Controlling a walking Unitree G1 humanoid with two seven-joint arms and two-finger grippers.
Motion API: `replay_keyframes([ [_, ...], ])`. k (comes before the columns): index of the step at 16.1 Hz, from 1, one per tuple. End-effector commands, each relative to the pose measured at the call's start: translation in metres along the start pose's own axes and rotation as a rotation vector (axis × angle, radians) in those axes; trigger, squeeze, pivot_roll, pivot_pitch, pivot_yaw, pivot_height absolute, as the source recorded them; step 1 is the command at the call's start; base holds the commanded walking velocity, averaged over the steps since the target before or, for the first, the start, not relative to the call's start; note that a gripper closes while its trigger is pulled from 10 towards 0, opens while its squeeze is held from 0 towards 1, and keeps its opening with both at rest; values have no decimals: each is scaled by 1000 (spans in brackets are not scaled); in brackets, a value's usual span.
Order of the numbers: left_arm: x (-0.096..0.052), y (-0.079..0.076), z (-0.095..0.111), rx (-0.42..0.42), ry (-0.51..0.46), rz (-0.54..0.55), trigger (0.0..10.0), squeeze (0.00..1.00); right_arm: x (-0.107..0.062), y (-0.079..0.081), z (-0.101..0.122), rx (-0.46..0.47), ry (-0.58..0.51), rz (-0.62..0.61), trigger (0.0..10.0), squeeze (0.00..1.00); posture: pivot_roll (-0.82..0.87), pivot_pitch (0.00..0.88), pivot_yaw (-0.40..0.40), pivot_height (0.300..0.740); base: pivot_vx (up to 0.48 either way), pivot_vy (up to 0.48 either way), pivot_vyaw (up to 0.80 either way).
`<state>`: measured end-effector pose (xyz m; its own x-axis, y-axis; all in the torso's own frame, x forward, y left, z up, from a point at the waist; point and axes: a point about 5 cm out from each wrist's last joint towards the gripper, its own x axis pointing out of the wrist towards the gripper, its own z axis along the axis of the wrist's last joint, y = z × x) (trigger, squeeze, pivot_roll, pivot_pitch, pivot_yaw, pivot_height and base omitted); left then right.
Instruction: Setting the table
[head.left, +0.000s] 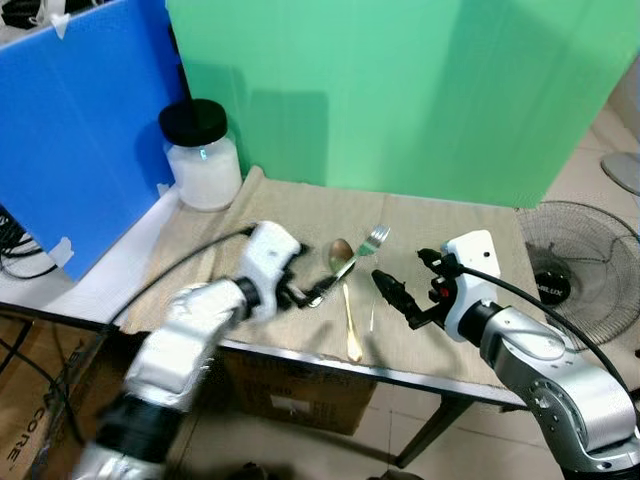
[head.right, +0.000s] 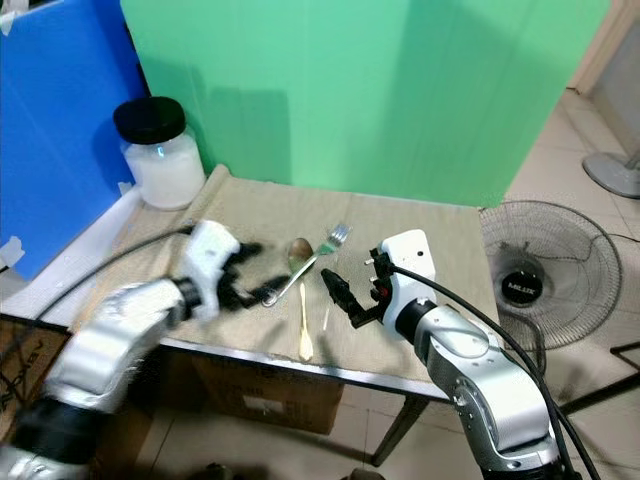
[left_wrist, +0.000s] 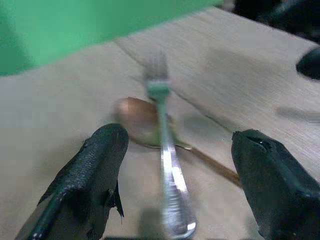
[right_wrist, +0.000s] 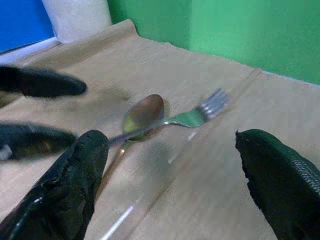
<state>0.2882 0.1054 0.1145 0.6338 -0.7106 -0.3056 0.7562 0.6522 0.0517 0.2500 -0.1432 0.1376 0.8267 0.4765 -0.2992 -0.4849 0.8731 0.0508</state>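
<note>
Fork (head.left: 352, 262) on tan cloth (head.left: 460, 225), crossing spoon (head.left: 345, 300); handle end at left gripper (head.left: 303, 292). L wrist: handle between spread fingers (left_wrist: 92, 170), ungrasped. R wrist: fork ahead of right gripper (right_wrist: 170, 185), also spread, empty.

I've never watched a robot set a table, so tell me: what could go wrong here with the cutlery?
The fork lies across the bowl of the spoon, so lifting it may drag or flip the spoon. The left gripper straddles the fork's handle end with open fingers; a thin, smooth handle could slip out. The right gripper hovers close by, so the arms might bump.
</note>
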Motion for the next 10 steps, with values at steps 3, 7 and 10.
replay_keyframes([
  [3, 13, -1, -8, 55, 74, -44, 10000, 0, -5, -3, 2, -23, 4, -7, 10000, 0, -110, 10, 31, 740, 0, 0, 0],
  [7, 17, 17, -16, 102, 148, 38, 6353, 0, -10, -1, 0, -46, 19, 30, 10000, 0, -114, 15, 38, 740, 0, 0, 0],
  [10, 18, 13, -18, 75, 130, -6, 0, 0, -11, -2, 0, -57, 26, 44, 10000, 0, -119, 18, 39, 740, 0, 0, 0],
])
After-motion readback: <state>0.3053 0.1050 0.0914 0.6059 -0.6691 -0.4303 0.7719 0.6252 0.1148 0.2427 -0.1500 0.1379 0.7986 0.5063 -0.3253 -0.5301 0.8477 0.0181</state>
